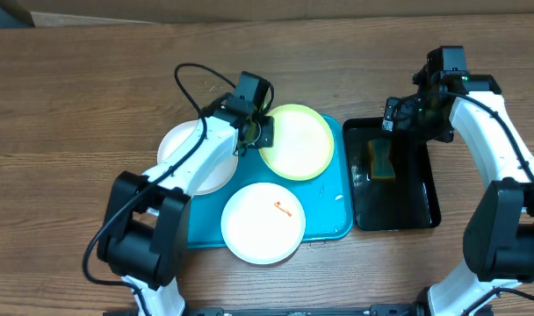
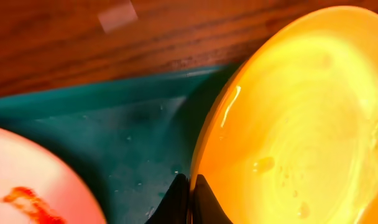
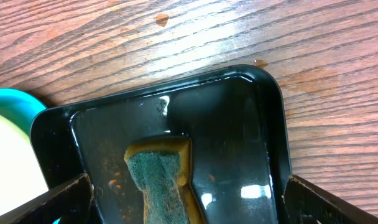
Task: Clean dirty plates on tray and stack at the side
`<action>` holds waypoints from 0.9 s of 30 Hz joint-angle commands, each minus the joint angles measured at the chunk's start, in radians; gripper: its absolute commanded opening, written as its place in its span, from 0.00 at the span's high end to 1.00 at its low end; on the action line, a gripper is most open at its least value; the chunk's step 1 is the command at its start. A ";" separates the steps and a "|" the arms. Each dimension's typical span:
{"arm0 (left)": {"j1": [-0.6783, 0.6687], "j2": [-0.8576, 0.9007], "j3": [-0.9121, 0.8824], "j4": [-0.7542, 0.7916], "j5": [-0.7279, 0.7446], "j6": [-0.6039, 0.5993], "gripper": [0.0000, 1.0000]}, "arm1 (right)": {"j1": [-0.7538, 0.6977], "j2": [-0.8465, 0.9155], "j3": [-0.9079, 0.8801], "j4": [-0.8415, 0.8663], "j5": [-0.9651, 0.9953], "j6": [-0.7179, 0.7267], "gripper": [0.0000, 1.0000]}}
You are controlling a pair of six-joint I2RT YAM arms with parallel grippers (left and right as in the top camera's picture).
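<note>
The turquoise tray (image 1: 333, 219) holds two plates, with a third held above it. The yellow-green rimmed plate (image 1: 300, 142) is held up over the tray's back right and looks wet, with droplets in the left wrist view (image 2: 301, 112). A white plate (image 1: 263, 224) with an orange smear lies at the front. Another white plate (image 1: 181, 149) lies at the left, partly under my left arm; its red smear shows in the left wrist view (image 2: 27, 186). My left gripper (image 1: 254, 132) (image 2: 190, 199) is shut on the yellow-green plate's left rim. My right gripper (image 1: 399, 118) (image 3: 192, 199) is open above a sponge (image 3: 164, 180).
A narrow black tray (image 1: 421, 206) with water stands right of the turquoise tray and holds the green and yellow sponge (image 1: 381, 160). Its rim shows in the right wrist view (image 3: 270, 93). Bare wooden table (image 1: 74, 105) surrounds both trays.
</note>
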 commanded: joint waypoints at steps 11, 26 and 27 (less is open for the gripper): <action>-0.001 -0.134 0.096 -0.051 -0.017 0.023 0.96 | 0.002 -0.006 0.014 0.005 0.006 0.003 0.00; -0.246 -0.134 0.180 -0.008 -0.203 0.027 0.96 | -0.307 -0.006 0.019 0.111 -0.157 0.189 0.00; -0.266 -0.134 0.180 0.002 -0.225 0.027 0.96 | -0.342 -0.006 0.019 0.113 -0.160 0.189 0.00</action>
